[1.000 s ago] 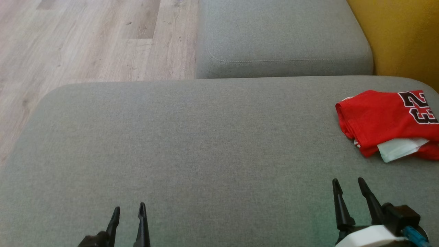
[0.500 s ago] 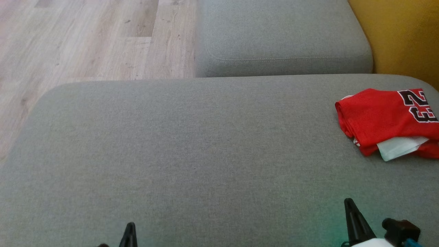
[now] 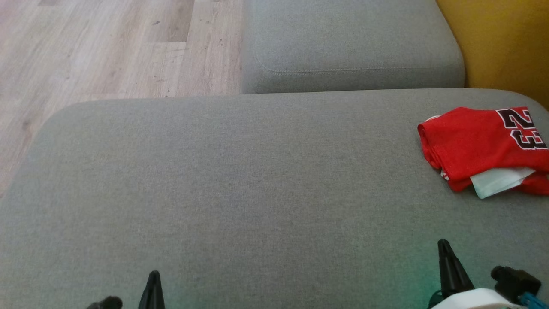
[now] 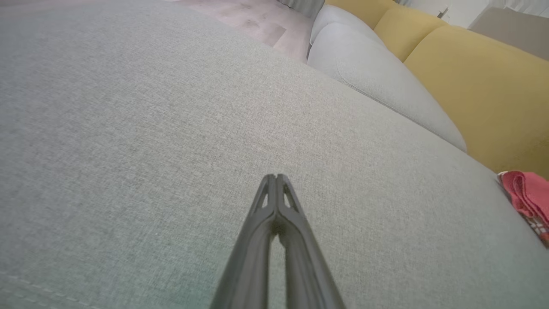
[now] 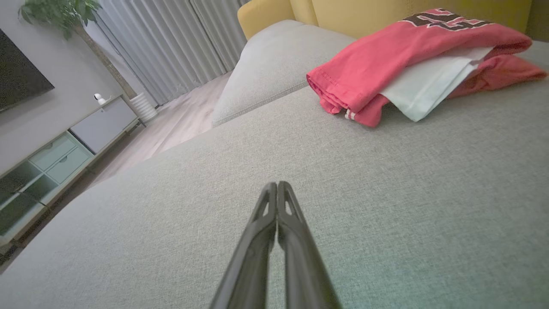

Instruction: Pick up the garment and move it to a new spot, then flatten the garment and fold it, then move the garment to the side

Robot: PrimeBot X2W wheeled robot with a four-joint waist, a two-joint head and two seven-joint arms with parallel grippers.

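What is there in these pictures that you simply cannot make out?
The red garment: head view, the right edge cuts it off, so its full shape is unknown.
The white piece under its top fold: right wrist view, red fabric covers most of it; lining or separate cloth, unclear.
The garment's underside: right wrist view, it lies flat against the grey cushion.

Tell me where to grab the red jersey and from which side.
Grip the jersey at the thick folded edge facing the robot's left, coming from that side with the right gripper, opened first. There the layers stack rounded above the cushion, so a low pinch would likely catch all.
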